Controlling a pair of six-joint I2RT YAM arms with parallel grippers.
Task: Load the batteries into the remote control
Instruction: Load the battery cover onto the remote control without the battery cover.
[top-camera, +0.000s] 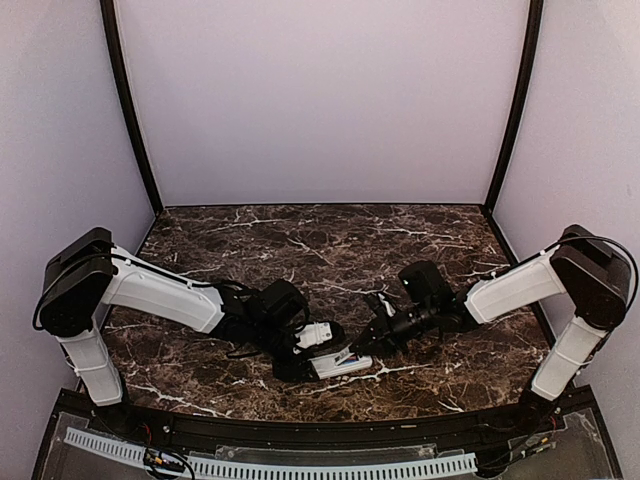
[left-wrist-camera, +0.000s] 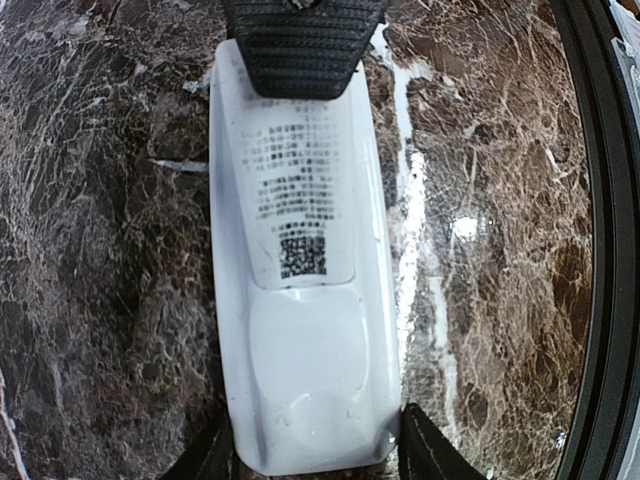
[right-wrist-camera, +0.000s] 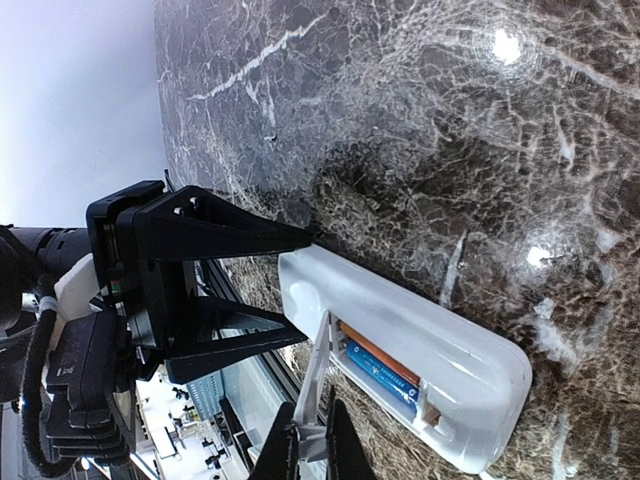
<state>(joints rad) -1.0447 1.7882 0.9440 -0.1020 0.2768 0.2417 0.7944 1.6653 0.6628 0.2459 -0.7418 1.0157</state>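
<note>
The loading itself looks done. In the right wrist view the remote control (right-wrist-camera: 440, 335) lies on the marble table (top-camera: 300, 250) with its compartment open, and 2 batteries sit inside side by side, the orange-red battery (right-wrist-camera: 378, 355) and the blue battery (right-wrist-camera: 385, 378). The step in hand, as I judge it, is closing up. The right claw (right-wrist-camera: 310, 450) pinches the edge of the battery cover (right-wrist-camera: 318, 370), which stands tilted up from the short end of the opening nearest the left claw. The left claw (right-wrist-camera: 303, 282) straddles that end of the remote control, its fingers (left-wrist-camera: 215, 455) pressed against both sides, and seems to hold it steady.

The next move calls for swinging the cover flat over the batteries, lining it up with the opening and pressing until it seats. Meanwhile the left claw must keep the body from sliding on the slick stone.

Only the right wrist view clearly shows the batteries in their slot. The left wrist view shows the printed label (left-wrist-camera: 302, 255) and a ribbed black pad (left-wrist-camera: 300, 45) at the far end, probably a finger of the right claw, but nothing of the compartment. The top view shows both arms meeting low over the near middle of the table.
</note>
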